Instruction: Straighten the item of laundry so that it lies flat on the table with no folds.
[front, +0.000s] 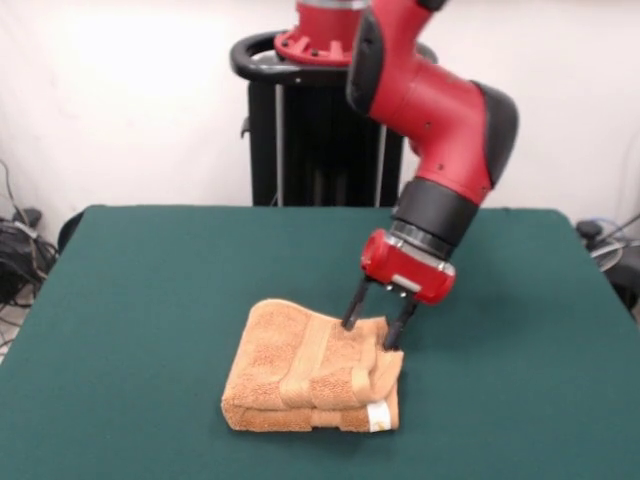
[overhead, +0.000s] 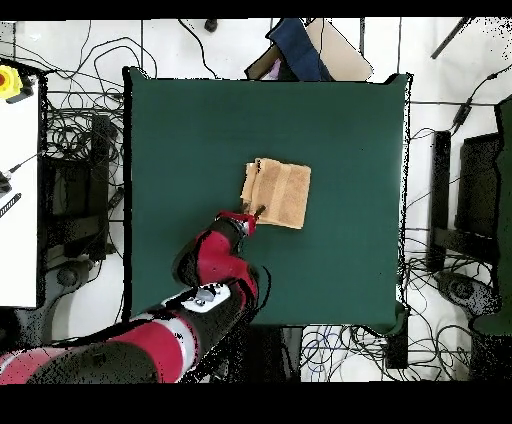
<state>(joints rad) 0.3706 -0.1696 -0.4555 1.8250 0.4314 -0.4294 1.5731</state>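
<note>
The orange-tan towel (front: 310, 365) lies folded in layers near the middle of the green table (front: 150, 300), with a band stripe across its top and a white tag (front: 378, 417) at its near right corner. The top layer is bunched up at the right edge. My gripper (front: 370, 335) is down at the towel's far right corner. It is open, and its two dark fingers (front: 352, 308) stand apart on either side of the towel's edge. In the overhead view the towel (overhead: 280, 193) lies mid-table (overhead: 200, 130), with the gripper (overhead: 257, 212) at its lower left corner.
The black pedestal (front: 320, 130) stands behind the table's far edge. In the overhead view, cables cover the floor all round. A blue and brown object (overhead: 300, 50) lies past the top edge, and a white bench with a yellow button box (overhead: 12, 82) stands at the left.
</note>
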